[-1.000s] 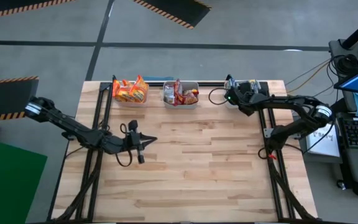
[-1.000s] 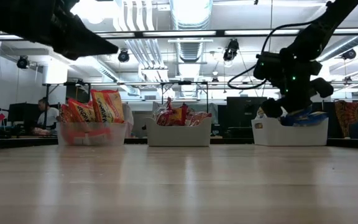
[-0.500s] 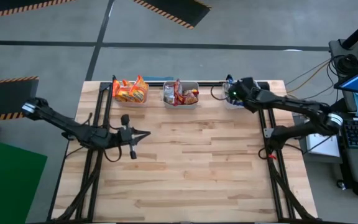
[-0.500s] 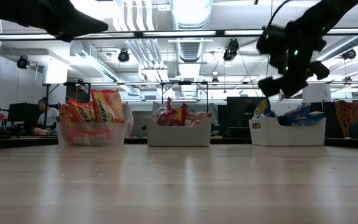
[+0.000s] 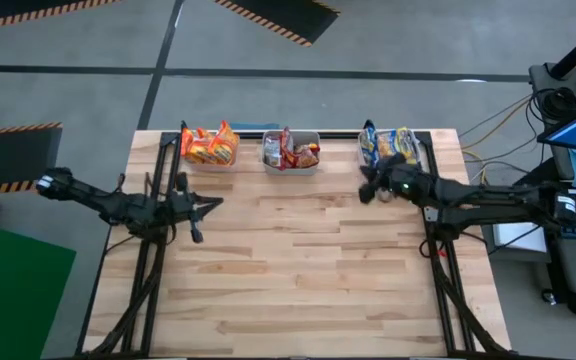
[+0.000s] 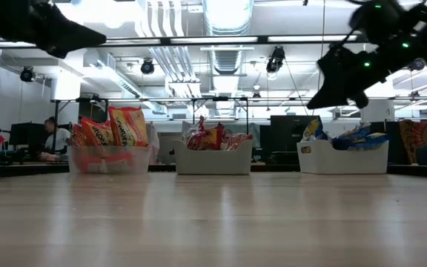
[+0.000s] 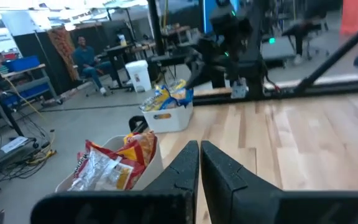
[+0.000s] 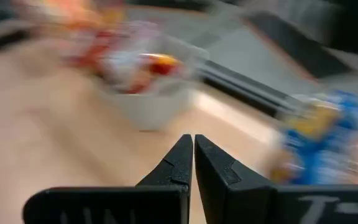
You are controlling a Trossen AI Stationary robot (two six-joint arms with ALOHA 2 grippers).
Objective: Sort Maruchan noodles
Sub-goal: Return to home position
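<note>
Robotics lab (ceiling ducts (image 6: 224, 16), monitors (image 5: 574, 140))

Noodle packets (image 5: 209, 146) sit in three bins (image 5: 290, 170) lined along the table (image 5: 308, 260)'s rear edge

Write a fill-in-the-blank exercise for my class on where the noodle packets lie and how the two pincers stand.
1. Of the three bins, in the high view the orange packets fill the one farthest to the ___.
2. The red packets sit in the ___ bin.
3. In the high view, the blue packets sit in the bin farthest to the ___.
4. The left pincer and the right pincer are both ___, holding nothing.

Missing words: left; middle; right; shut.
</note>
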